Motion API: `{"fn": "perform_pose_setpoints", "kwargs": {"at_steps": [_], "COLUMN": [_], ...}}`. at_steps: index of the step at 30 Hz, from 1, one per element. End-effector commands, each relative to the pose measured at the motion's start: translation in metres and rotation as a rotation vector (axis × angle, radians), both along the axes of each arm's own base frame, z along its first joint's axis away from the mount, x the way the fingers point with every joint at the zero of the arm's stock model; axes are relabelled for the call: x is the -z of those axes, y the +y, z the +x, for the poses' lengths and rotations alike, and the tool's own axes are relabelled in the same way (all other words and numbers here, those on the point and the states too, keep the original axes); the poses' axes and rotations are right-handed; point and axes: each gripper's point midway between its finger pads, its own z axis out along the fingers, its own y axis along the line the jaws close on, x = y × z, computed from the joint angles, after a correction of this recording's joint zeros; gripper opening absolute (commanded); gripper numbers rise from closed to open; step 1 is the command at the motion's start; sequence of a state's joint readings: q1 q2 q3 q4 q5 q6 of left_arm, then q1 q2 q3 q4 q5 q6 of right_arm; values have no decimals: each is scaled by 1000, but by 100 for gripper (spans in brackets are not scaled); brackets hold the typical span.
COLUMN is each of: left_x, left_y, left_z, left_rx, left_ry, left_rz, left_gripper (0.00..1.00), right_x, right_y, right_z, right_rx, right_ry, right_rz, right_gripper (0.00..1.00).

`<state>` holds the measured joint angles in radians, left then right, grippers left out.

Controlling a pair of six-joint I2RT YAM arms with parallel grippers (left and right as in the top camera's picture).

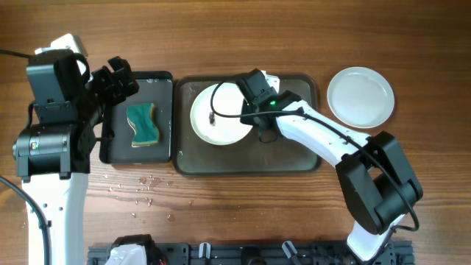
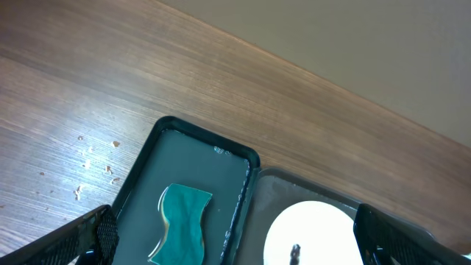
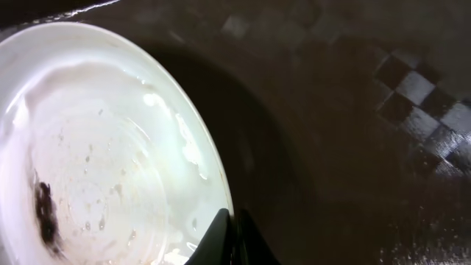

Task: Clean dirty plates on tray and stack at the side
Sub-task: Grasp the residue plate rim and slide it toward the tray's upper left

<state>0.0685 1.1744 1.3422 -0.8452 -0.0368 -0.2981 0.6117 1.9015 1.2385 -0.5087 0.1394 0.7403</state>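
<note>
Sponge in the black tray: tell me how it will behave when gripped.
The sponge looks soft and wavy-edged, so it probably squashes when squeezed. It lies flat in the black tray, so rolling seems unlikely. Droplets on the table hint it may be wet and heavier.

plates [image 1: 217, 121] 2 | grey-green tray [image 1: 221, 158] 1 | black tray [image 1: 163, 96] 1 | sponge [image 1: 143, 125] 1 | arms [image 1: 324, 136] 2

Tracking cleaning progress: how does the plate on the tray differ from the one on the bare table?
The tray plate has a dark smear; the table plate looks clean. The tray plate lies on the tray, the right hand closed on its rim; the table plate sits untouched. Both are round and white.
</note>
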Motion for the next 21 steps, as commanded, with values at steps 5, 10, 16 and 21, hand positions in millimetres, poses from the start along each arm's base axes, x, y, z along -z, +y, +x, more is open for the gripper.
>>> {"fn": "perform_pose_setpoints", "kwargs": {"at_steps": [5,10,16,21], "left_x": [-4,-4,-4,-4], "left_y": [3,3,3,3], "left_z": [-1,-1,-1,-1], "left_rx": [-15,-15,-15,-15], "left_ry": [-14,-14,-14,-14], "left_rz": [-2,-2,-2,-2], "left_gripper": [100,100,100,100], "right_x": [-3,-3,-3,-22], "right_y": [-11,-15,-14,-19], "right_z": [0,4,4,22], "right_rx": [97,106,13,-70], "right_ry": [-6,-25,-31,-81], "right_rz": [-10,-33,-67,-60], "right_gripper": [4,4,6,18]}}
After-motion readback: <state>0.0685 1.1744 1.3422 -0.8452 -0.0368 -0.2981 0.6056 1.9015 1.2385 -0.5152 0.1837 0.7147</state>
